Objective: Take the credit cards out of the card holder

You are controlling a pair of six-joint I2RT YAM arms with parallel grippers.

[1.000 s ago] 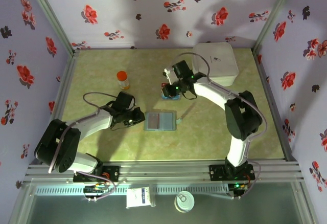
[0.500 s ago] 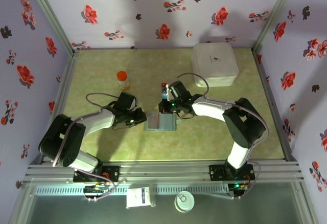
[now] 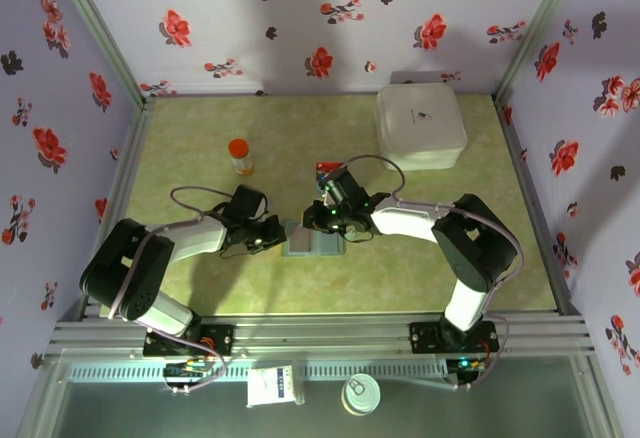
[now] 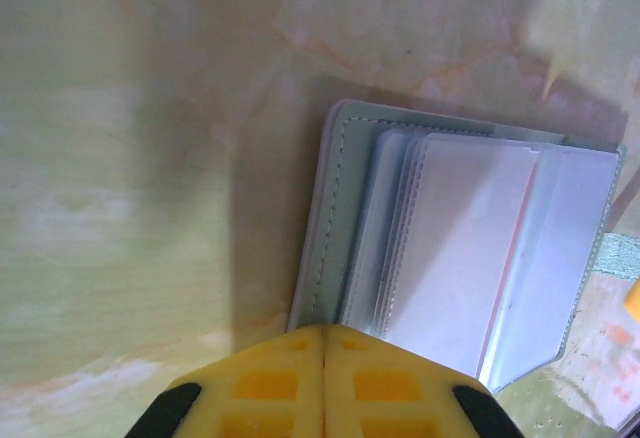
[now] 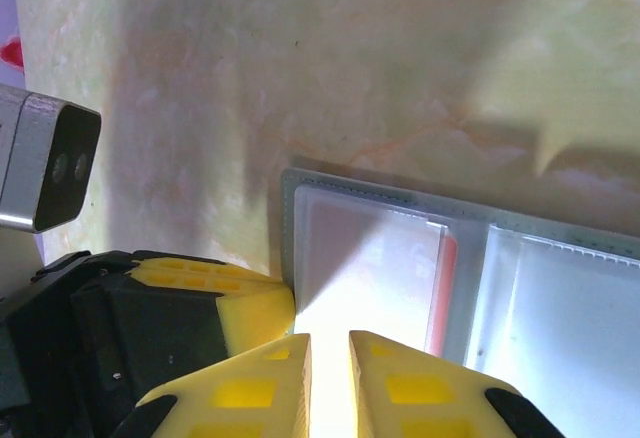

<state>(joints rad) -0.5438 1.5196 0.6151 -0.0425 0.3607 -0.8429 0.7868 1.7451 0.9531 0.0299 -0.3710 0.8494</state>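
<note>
The grey card holder (image 3: pixel 322 245) lies open on the table with its clear sleeves up (image 4: pixel 340 208) (image 5: pixel 380 248). A red-orange credit card (image 5: pixel 448 288) sits in a sleeve of the left panel, with just its edge showing. My left gripper (image 3: pixel 277 237) (image 4: pixel 325 330) is shut, its tips against the holder's left edge. My right gripper (image 3: pixel 310 225) (image 5: pixel 330 336) hovers over the left panel with its jaws a narrow gap apart and nothing visibly between them. Another red-orange card (image 3: pixel 323 168) lies on the table behind the right arm, partly hidden.
An orange-capped bottle (image 3: pixel 240 154) stands at the back left. A large white box (image 3: pixel 421 126) sits at the back right. Floral walls enclose the green table (image 3: pixel 200 138) on three sides.
My right gripper has come forward from the cards at the back to the holder's left panel. My left gripper has stayed at the holder's edge.
</note>
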